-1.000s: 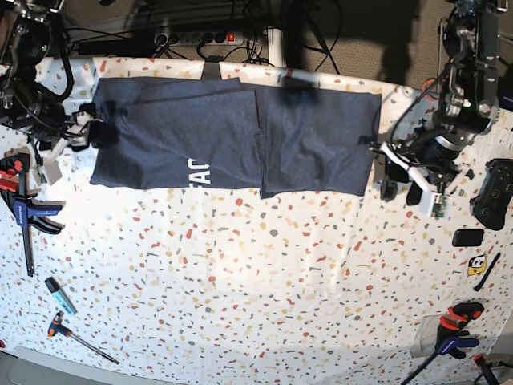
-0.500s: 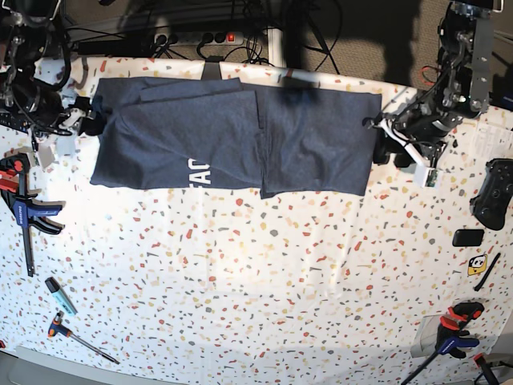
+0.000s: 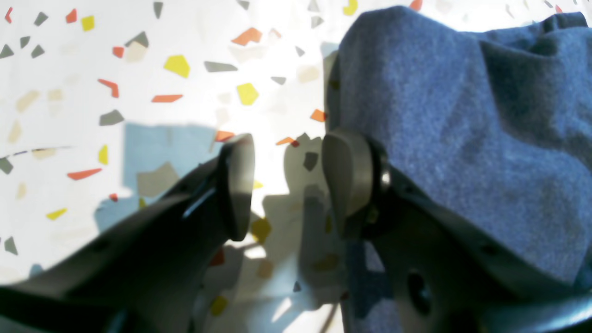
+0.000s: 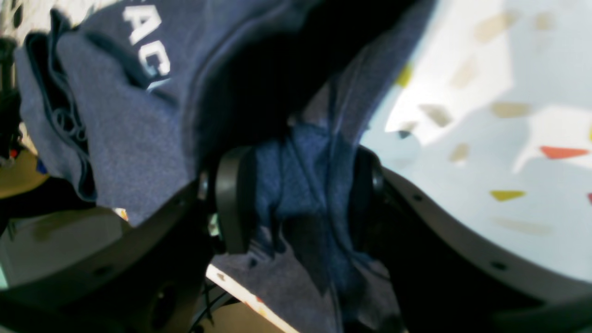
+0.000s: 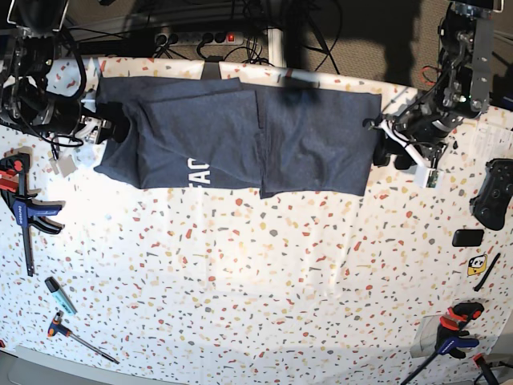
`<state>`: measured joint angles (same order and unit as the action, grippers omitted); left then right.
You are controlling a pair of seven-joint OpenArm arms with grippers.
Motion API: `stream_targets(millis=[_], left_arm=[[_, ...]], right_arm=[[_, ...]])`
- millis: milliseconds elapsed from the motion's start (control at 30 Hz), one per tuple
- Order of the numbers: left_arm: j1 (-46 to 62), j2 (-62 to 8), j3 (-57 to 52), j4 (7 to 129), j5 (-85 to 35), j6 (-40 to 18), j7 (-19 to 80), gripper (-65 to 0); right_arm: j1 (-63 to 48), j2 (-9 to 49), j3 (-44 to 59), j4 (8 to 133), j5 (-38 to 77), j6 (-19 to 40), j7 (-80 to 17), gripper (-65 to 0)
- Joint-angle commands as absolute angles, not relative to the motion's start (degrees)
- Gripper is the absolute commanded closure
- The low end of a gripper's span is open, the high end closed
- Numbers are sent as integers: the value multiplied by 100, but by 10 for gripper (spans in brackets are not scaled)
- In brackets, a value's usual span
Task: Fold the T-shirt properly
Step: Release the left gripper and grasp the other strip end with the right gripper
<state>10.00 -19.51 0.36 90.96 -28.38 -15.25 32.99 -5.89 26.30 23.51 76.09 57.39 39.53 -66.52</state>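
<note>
T-shirt (image 5: 240,140): lying flat at the far side of the speckled table (image 5: 272,273), partly folded into a wide dark band. Long axis running left to right in the base view, parallel to the far table edge. Two overlapping panels visible, with a vertical fold edge near the middle of the band. White lettering (image 5: 199,172) exposed at the near edge of the left panel, letters turned sideways in the base view. Left end of the band bunched and pulled inward; right end straight and square.

Right gripper (image 4: 296,199): positioned at the bunched end of the shirt, on the left of the base view. Fingers (image 4: 231,199) set on either side of a gathered fold of blue fabric, which fills the gap between them; not yet clamped on the T-shirt. Lettering visible on the cloth draped above the fingers in the right wrist view.

Left gripper (image 3: 286,185): positioned at the square end of the shirt, on the right of the base view. Fingers (image 3: 347,180) apart, with bare tabletop visible in the gap and no cloth between them. Shirt edge (image 3: 462,129) lying just beside the outer face of one finger, raised in a soft hump; contact with that finger not determinable.

Elsewhere on the table: black-and-orange clamp (image 5: 24,208) near the left edge, game controller (image 5: 493,192) near the right edge.
</note>
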Motion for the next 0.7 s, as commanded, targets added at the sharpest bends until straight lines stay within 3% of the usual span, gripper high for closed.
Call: stream_targets(millis=[0,100,367,667], left_arm=[[934,-2003,-1,9170,-2899,-1568,3159,-268],[934,-2003,-1,9170,-2899,-1568,3162,-268],[934,-2003,-1,9170,-2899,-1570,3162,-265],[958,-2003,-1,9159,-2707,-1570,3166,-265]], right_arm=[[-574,2714,2359,7636,5728,4000,-6779,-306],[-574,2714,2359,7636,5725,4000,-6779,-293],[-574,2714,2359,7636,5723,4000,-6375,-13],[-574,2969,2432,7824,5725,4000,-6228,0]])
